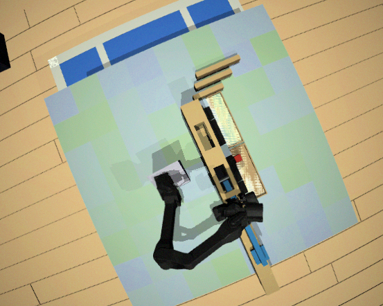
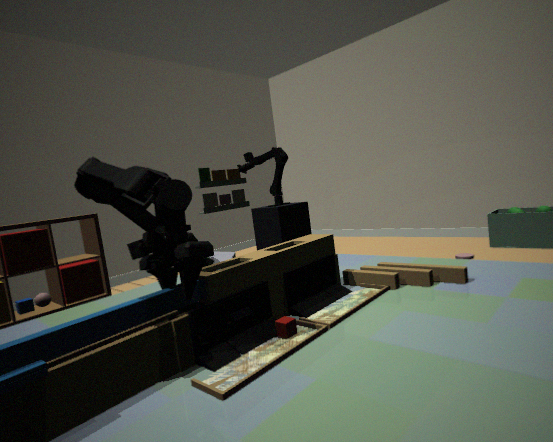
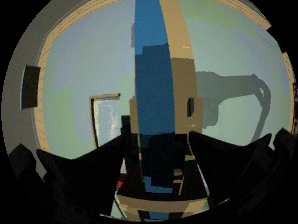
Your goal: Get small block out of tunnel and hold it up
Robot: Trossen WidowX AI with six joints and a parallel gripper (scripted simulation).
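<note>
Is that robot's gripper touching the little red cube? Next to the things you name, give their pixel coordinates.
Apart. The exterior view shows the gripper [image 1: 234,199] [image 2: 178,292] [image 3: 157,137] at the blue bar [image 1: 253,239] [image 2: 107,312] [image 3: 155,90], with a wide gap to the red cube [image 1: 237,158] [image 2: 286,327] [image 3: 120,181].

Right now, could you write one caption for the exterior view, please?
A red block rests in the shallow tray beside the tunnel, the gripper at the blue bar.
</note>
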